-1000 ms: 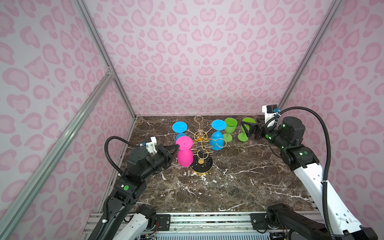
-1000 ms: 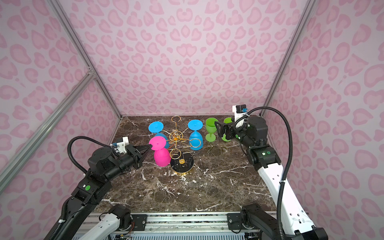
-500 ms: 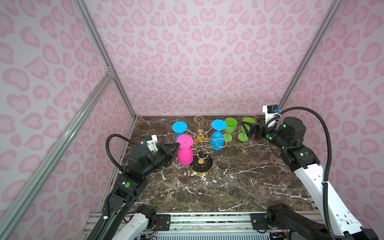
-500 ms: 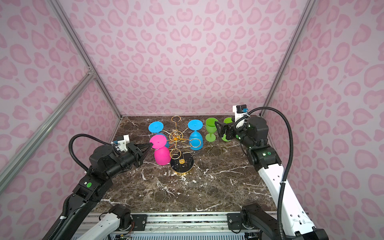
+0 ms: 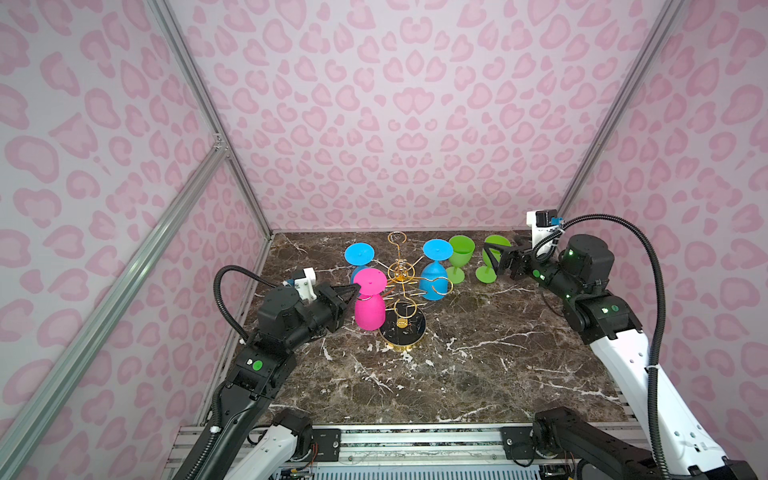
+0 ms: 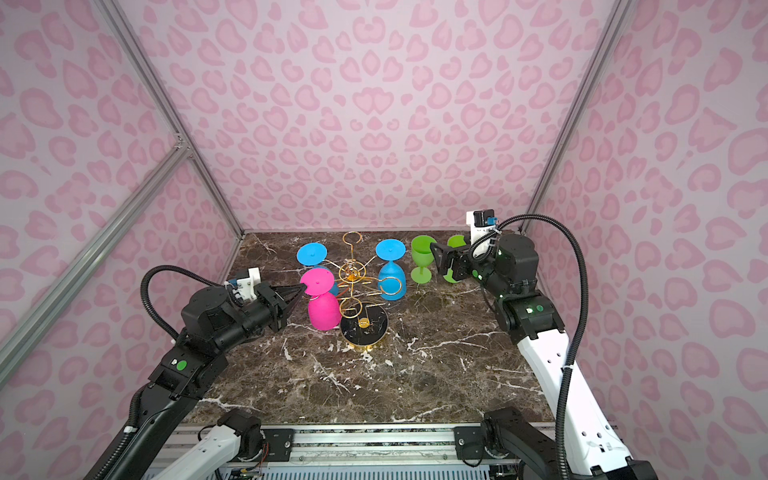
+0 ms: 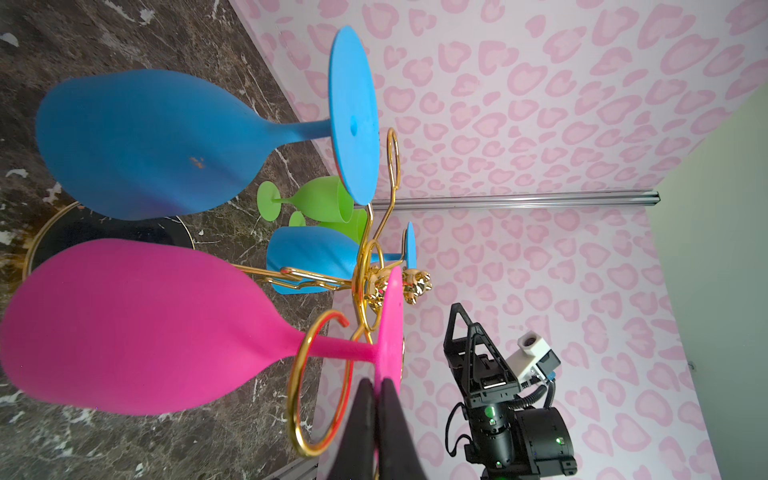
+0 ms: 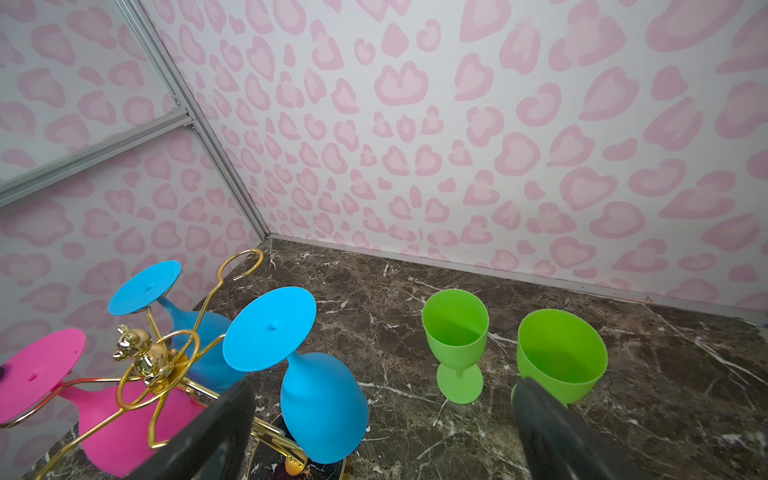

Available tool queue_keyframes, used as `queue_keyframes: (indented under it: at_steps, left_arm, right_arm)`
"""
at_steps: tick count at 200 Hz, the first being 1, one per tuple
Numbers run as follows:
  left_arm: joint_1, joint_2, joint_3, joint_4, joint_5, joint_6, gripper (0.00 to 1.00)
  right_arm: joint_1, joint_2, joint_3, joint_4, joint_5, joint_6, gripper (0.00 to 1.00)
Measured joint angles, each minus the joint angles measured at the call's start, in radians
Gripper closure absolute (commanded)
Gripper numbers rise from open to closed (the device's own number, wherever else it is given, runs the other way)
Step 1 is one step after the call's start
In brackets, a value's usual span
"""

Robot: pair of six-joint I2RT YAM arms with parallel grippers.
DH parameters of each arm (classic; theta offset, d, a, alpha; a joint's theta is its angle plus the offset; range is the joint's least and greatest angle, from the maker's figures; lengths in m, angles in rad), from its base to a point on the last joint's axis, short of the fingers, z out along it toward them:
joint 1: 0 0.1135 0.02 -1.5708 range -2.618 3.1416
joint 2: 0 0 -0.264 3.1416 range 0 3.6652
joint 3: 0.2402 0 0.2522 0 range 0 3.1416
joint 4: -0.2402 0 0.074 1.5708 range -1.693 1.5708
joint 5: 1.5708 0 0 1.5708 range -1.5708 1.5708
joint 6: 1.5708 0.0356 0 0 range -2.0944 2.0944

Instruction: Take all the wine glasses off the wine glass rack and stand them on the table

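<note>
Left end effector point(image 7: 376, 401): pressed together, pinching the foot rim of the pink wine glass point(image 5: 369, 309).
Pink wine glass: hanging upside down, its stem inside a loop of the wine glass rack point(image 5: 401, 272).
Change: almost none; your pinch holds and the glass hasn't left its loop.
Meaning: the grip looks secured, so sliding the stem out comes next.
Right end effector point(image 5: 498, 259): spread, empty.

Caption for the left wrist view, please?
Left tool pinching the foot of the pink wine glass on the gold rack.
</note>
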Motion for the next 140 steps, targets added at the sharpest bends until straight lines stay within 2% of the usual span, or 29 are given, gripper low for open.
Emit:
queue_keyframes:
  at_steps: [140]
  left_arm:
    - [0.034, -0.008, -0.006, 0.005, -0.009, -0.001, 0.97]
  right_arm:
    - [-0.002, -0.008, 0.0, -0.007, 0.003, -0.005, 0.02]
